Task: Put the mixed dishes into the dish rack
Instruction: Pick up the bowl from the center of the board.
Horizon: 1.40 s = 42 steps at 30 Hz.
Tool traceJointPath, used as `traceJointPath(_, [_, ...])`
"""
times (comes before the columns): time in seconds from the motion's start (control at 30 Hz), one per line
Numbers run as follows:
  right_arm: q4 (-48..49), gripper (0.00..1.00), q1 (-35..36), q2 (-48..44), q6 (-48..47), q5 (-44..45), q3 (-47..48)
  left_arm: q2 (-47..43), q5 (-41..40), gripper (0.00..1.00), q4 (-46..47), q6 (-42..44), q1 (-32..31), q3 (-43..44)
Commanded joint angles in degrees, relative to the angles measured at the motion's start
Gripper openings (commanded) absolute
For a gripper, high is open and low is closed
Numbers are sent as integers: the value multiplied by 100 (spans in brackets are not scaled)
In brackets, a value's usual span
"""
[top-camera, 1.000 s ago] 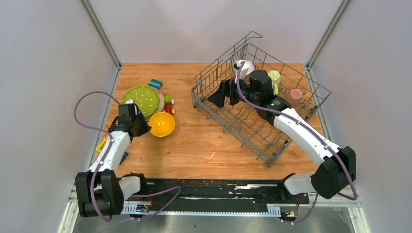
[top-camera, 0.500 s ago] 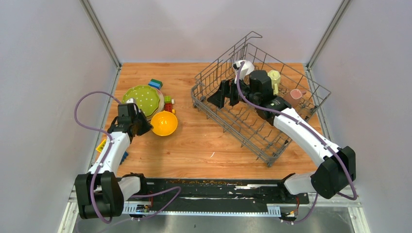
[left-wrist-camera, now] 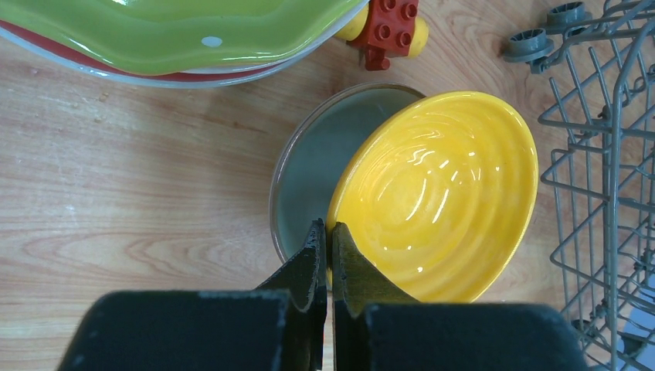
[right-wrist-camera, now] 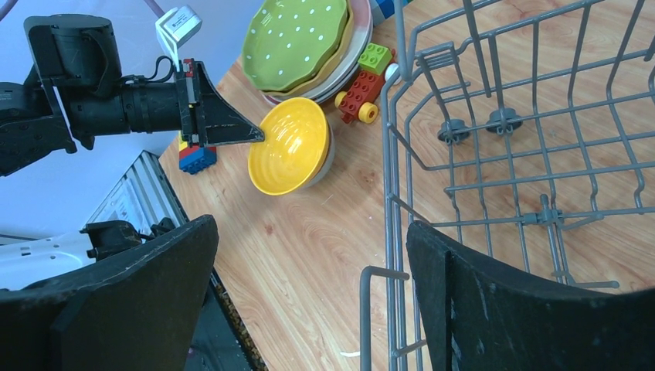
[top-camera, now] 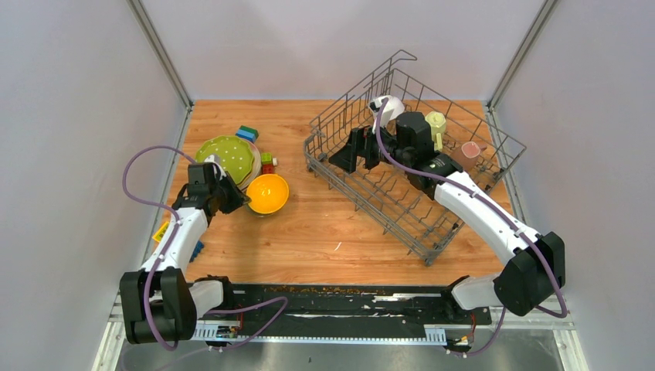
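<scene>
Found on the wooden table [top-camera: 332, 224], outside the large grey wire dish rack [top-camera: 398, 207] and to its left: a yellow ribbed ceramic bowl [left-wrist-camera: 436, 193]. Tips its mouth up and toward the rack. Carries the rim away from the rack raised, and rests its rack-side underside on a deep grey round bowl [left-wrist-camera: 309, 170]. Being round, has no true long axis. Reads as an oval in the left wrist view, stretched from lower left to upper right.

Pinched at that raised rim by the left gripper [left-wrist-camera: 327, 232], jaws drawn almost together, 1 fingertip over the yellow inside and 1 over the grey bowl. Nothing held by the right gripper [right-wrist-camera: 310, 224]: spread wide, hanging inside the rack above its wire floor, touching no dish.

Shines glossy, bright yellow inside and out, with concentric ridges ringing the inside and white glints on them.

Farther from the rack than the bowl: a stack of plates topped by a lime-green white-dotted plate [top-camera: 228, 157]. Beside that stack, on its rack side: a red toy block [left-wrist-camera: 386, 27]. Inside the rack, along its far side: a pale-green mug [top-camera: 436, 124] and a pink mug [top-camera: 469, 151].
</scene>
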Motion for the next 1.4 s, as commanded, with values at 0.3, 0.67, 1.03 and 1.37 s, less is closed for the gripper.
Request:
traceJointPath(0.3, [152, 94, 36, 19, 282, -426, 217, -234, 131, 0, 204, -128, 30, 161])
traceJointPath(0.67, [580, 94, 44, -67, 601, -652, -52, -488, 85, 0, 247, -180, 25, 150])
traceJointPath(1.03, [628, 94, 51, 49, 862, -1024, -29, -711, 233, 0, 278, -322, 25, 171])
traceJointPath(1.37, [942, 95, 44, 83, 1201, -1308, -132, -988, 1360, 0, 740, -406, 24, 499])
